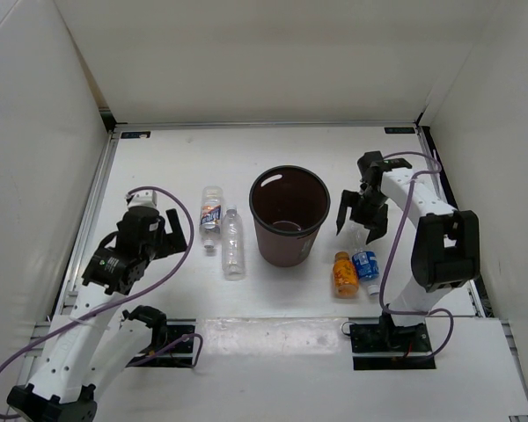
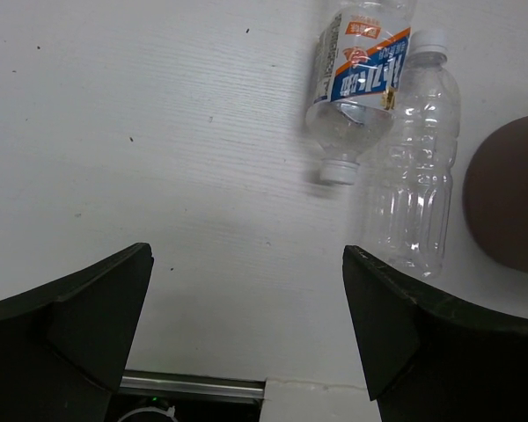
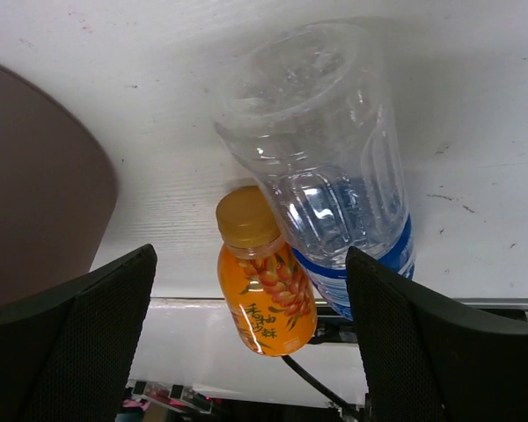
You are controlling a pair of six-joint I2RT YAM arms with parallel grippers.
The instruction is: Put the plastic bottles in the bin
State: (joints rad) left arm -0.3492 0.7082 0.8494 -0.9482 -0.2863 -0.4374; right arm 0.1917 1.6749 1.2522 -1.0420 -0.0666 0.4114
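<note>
The left tool is wide open and holds nothing. To its right on the desk the orange-white labelled bottle and the clear unlabelled bottle lie side by side. In the left wrist view the top edge cuts off the labelled one. The bin stands upright in the centre. At the right, the right tool is also wide open and holds nothing. It hangs over the blue-labelled bottle and partly hides it. The orange bottle lies just beside, to its left.
</note>
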